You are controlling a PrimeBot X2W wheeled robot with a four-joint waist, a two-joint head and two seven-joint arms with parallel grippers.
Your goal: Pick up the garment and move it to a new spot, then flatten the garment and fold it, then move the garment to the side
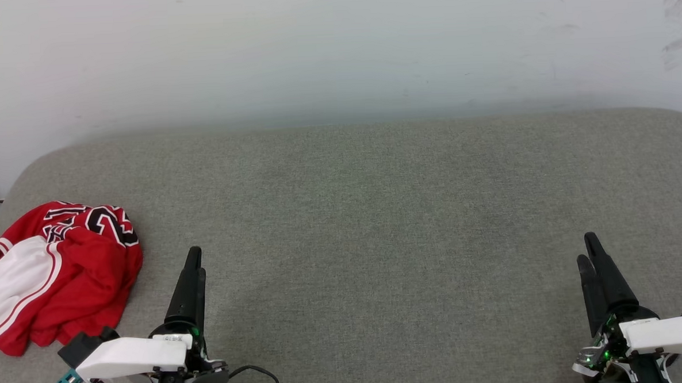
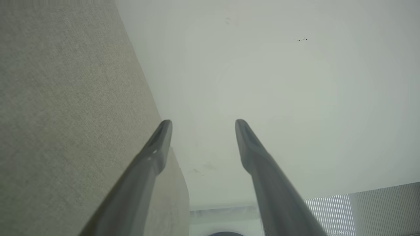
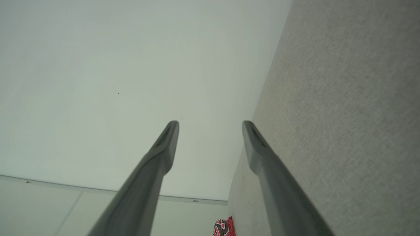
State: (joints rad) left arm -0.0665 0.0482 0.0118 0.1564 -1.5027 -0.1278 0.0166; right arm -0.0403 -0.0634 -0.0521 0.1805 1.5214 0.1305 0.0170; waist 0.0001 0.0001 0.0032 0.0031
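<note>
A broad grey woven-fabric pad (image 1: 378,241) with rounded far corners is stretching across the scene, and a plain whitish wall (image 1: 335,53) with a few faint scuffs is rising straight behind the pad's far edge.

The red jersey-style T-shirt with white sleeves, striped trim and black white-outlined numbers (image 1: 57,273) is lying crumpled in a heap at the pad's left end, toward its near edge, with nothing gripping it.

The left gripper (image 1: 196,261) is standing over the pad's near edge just beside the shirt, apart from it. The right gripper (image 1: 585,248) is standing over the pad's near edge at its right end.

The left wrist view is showing the left gripper (image 2: 203,122) with its fingers spread wide and holding nothing, and a ribbed grey panel (image 2: 361,209) beyond the pad. The right wrist view is showing the right gripper (image 3: 210,122) equally spread and empty, and a sliver of the shirt (image 3: 224,227) beside the pad's edge.

Counted: one shirt, two grippers, two dark fingers on each.
</note>
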